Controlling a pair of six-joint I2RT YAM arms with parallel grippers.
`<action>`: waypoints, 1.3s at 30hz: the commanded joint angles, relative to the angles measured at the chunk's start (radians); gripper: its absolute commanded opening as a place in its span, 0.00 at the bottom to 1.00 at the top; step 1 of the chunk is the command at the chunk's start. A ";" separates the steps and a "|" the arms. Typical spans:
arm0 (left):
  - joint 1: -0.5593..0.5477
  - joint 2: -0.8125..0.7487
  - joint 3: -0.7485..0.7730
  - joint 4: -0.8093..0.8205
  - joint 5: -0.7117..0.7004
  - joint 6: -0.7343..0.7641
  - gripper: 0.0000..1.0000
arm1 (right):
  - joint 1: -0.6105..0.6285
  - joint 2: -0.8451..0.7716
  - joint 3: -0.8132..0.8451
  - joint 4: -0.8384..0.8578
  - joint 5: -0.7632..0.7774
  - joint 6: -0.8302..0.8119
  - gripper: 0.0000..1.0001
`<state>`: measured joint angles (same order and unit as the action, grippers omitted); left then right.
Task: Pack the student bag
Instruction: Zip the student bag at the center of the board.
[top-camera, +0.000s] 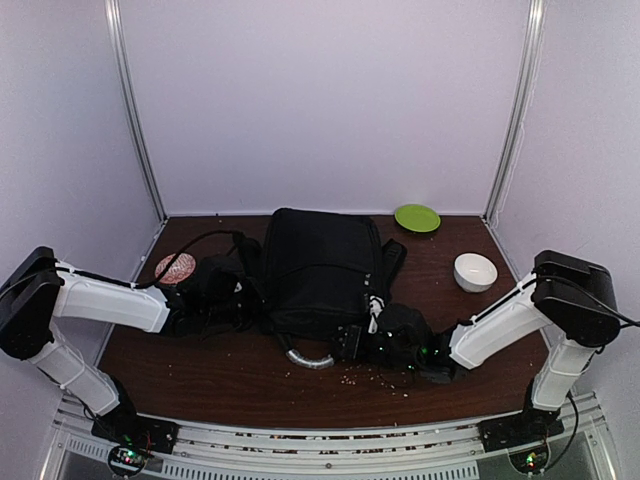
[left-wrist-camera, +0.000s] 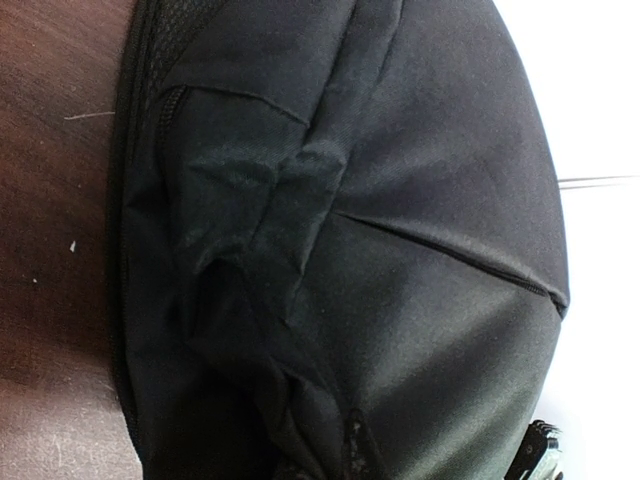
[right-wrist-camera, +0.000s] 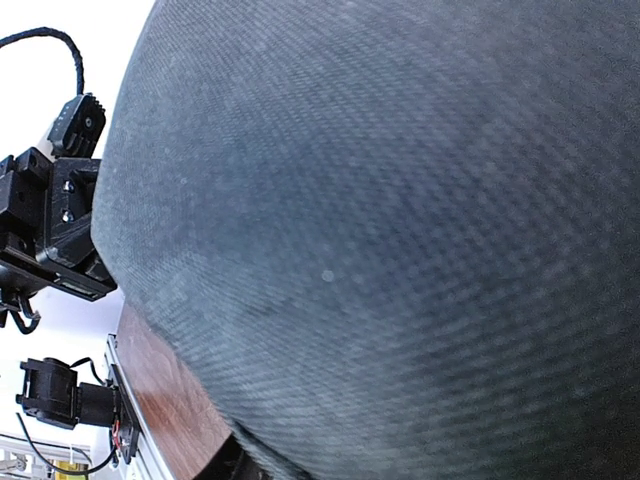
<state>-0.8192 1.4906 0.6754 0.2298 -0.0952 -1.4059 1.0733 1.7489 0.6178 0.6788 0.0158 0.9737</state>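
Student bag (top-camera: 320, 265) is laid flat at the middle of the tabletop (top-camera: 200, 370), its length running from the far edge toward the near edge. A grey loop (top-camera: 310, 358) is seen at the bag's near end.

Left gripper (top-camera: 235, 295) is set against the bag's left side. It is closed down fully. Puckered cloth is shown in the left wrist view, but the fingers are not, so whether a fold is nipped cannot be told.

Right gripper (top-camera: 350, 345) is placed at the bag's near right corner, beside the grey loop. The right wrist view is filled with blurred black weave. This gripper is partly open, but whether anything is held cannot be told.

Also noted:
- A green plate (top-camera: 417, 218) sits near the far right corner.
- A white bowl (top-camera: 475, 271) sits by the right edge.
- A patterned round disc (top-camera: 177, 267) sits by the left edge.
- Crumbs (top-camera: 375, 377) are scattered toward the near edge.

No loose school items are seen on the tabletop.

Step in hand, as judged: the bag itself is being worked, most likely at a zip or flap on the near end, with the left side steadied.

Next move, as judged: a firm hold on a zip pull or flap edge is called for, with the left side braced so the soft cloth is not dragged along.
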 joint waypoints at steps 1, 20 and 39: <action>-0.018 -0.006 0.043 0.098 0.070 0.018 0.00 | -0.011 0.012 -0.011 0.040 0.012 0.001 0.37; -0.018 -0.007 0.041 0.097 0.072 0.016 0.00 | -0.030 0.021 -0.007 0.037 0.039 0.039 0.18; -0.018 -0.004 0.039 0.096 0.072 0.012 0.00 | -0.034 0.010 -0.027 0.068 0.038 0.053 0.00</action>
<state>-0.8192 1.4906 0.6758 0.2306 -0.0910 -1.4063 1.0481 1.7584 0.6086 0.7097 0.0257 1.0264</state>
